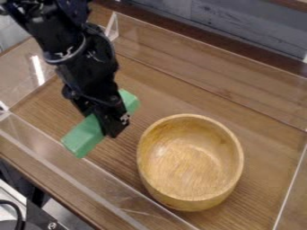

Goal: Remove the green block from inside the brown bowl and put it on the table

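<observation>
The green block (86,135) hangs tilted just above the table (204,85), left of the brown bowl (189,160). My black gripper (108,117) is shut on the block's middle, and its fingers point steeply down. The block's lower end reaches toward the near acrylic wall, while its upper end peeks out behind the fingers. Whether the lower end touches the tabletop cannot be told. The bowl stands upright at the front right with nothing inside it.
Clear acrylic walls (72,180) edge the tabletop at the front and left. A grey wood-plank-patterned backdrop (240,27) runs behind the far edge. Black cables (13,216) lie outside the front-left corner.
</observation>
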`<state>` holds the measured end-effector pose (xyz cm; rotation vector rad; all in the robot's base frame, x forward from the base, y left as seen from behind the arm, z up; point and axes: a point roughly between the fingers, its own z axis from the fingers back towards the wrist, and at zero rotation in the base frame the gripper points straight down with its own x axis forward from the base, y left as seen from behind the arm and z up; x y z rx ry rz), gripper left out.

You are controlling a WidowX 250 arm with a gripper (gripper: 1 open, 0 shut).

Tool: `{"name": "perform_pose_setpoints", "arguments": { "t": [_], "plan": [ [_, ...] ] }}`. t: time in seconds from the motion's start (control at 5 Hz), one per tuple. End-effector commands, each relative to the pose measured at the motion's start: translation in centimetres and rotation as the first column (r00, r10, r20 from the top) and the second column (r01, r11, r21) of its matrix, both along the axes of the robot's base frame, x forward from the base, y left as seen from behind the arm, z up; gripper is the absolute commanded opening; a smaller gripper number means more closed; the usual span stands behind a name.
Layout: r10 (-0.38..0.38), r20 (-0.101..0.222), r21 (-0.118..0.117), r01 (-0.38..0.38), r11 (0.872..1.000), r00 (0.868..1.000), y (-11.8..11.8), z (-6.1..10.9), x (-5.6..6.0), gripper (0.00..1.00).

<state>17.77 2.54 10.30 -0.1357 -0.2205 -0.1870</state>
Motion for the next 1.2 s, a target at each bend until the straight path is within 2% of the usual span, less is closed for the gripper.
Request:
{"name": "perform_pose_setpoints", "arguments": {
  "t": [0.0, 0.4, 1.0],
  "plan": [
    [-0.004, 0.023, 0.014, 0.003, 1.000, 1.000, 0.1, 0.0, 0.4, 0.00],
    [0.009, 0.021, 0.028, -0.010, 1.000, 1.000, 0.6, -1.0, 0.8, 0.00],
    [0.044, 0.013, 0.032, -0.045, 0.998, 0.999, 1.5, -1.8, 1.5, 0.00]
  ]
}}
